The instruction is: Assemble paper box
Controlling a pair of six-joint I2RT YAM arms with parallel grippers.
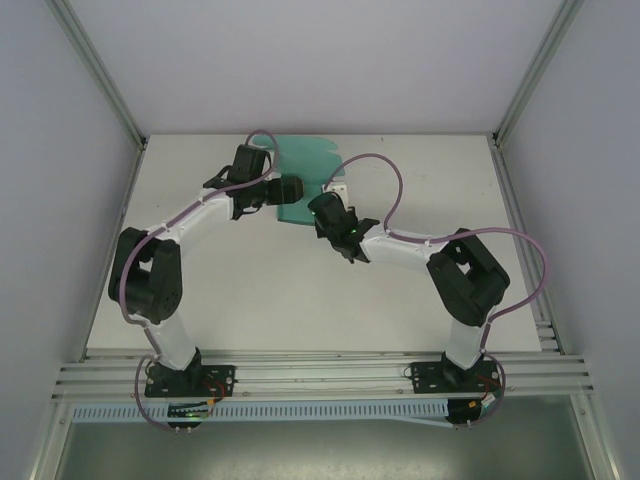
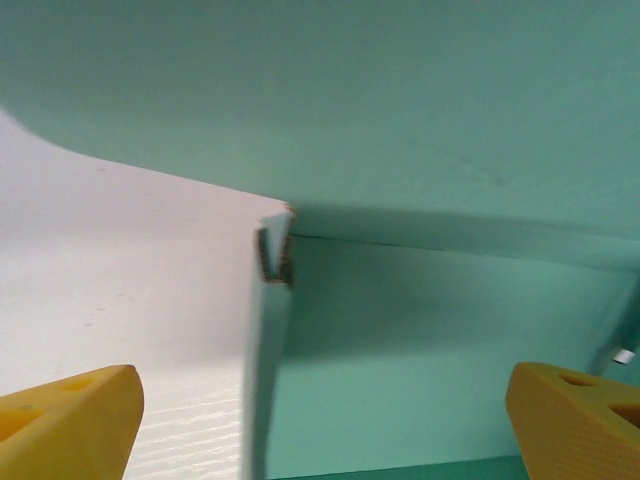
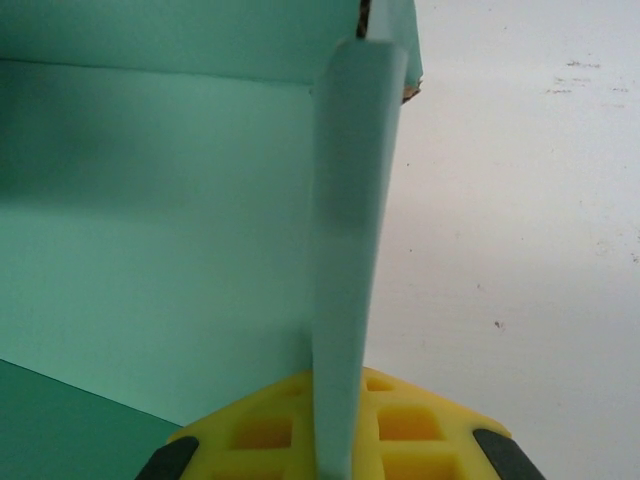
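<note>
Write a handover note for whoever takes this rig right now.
The left gripper is open, jaws wide astride a corner of the box, not gripping it.
The right gripper is shut on an upright side wall of the box.
The box sits at the far middle of the table, between both grippers.
Done: walls partly folded up.
Left: finish folding and close it; the top flap looks open.

- We see a white, evenly lit table (image 1: pixel 260 300).
- We find pale grey walls (image 1: pixel 300 60) on three sides.
- We note aluminium rails (image 1: pixel 320 375) along its near edge, slanted posts (image 1: pixel 100 70) behind.
</note>
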